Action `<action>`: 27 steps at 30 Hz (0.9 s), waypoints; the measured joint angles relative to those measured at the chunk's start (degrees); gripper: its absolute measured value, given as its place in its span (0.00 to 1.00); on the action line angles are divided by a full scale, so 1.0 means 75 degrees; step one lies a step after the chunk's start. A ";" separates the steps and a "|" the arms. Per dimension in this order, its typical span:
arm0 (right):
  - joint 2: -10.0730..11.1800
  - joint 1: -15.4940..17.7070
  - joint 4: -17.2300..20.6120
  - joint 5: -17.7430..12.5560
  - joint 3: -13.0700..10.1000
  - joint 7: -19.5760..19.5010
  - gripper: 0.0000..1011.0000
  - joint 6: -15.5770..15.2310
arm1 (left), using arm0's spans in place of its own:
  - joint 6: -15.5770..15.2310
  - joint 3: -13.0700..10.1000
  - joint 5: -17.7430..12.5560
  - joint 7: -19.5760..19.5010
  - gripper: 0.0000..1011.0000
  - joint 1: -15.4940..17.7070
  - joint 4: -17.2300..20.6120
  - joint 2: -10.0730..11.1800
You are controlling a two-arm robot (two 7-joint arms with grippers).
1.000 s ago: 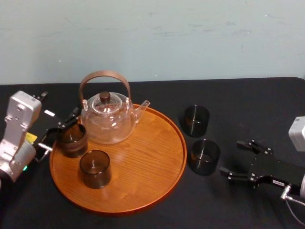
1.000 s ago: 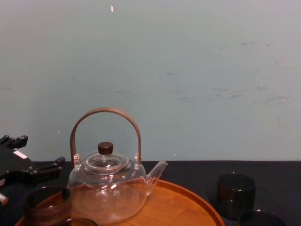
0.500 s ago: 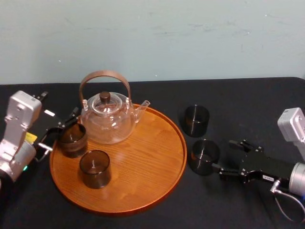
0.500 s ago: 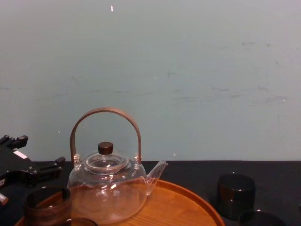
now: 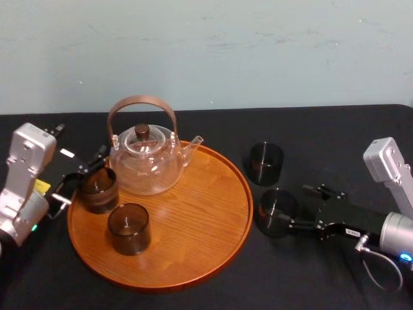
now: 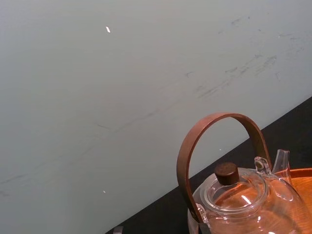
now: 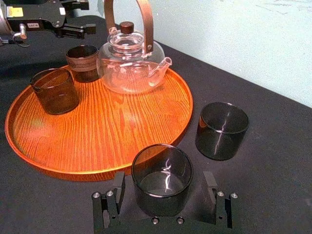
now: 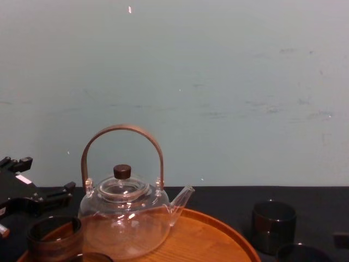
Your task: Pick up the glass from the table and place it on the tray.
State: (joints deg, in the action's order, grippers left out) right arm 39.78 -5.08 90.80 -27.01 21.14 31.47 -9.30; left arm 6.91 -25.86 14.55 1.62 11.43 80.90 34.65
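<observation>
A dark smoked glass stands on the black table just right of the round wooden tray. My right gripper has reached it from the right. In the right wrist view this glass sits between the fingers of the right gripper, which is open, with a small gap on each side. A second dark glass stands on the table farther back. My left gripper is open at the tray's left edge, just behind a brown glass on the tray.
On the tray stand a glass teapot with an arched wooden handle and another brown glass near the front. The tray's right half is bare wood. A pale wall rises behind the table.
My right gripper has slid left across the table and now straddles the near glass. The left arm and the things on the tray have not moved.
</observation>
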 joint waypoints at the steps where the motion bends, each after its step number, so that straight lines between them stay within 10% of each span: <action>1: -0.0012 -0.0028 -0.0019 0.0007 0.0017 0.0001 0.99 -0.0007 | 0.0000 0.0000 0.0000 0.0000 0.99 0.0000 0.0000 0.0000; 27: -0.0397 -0.0782 -0.0710 0.0337 0.0532 0.0030 0.99 -0.0199 | 0.0000 0.0000 0.0000 0.0000 0.99 0.0000 0.0000 0.0000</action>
State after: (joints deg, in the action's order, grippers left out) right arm 36.81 -10.95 85.48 -24.48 25.14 31.70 -10.79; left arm 6.91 -25.86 14.55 1.62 11.43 80.90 34.65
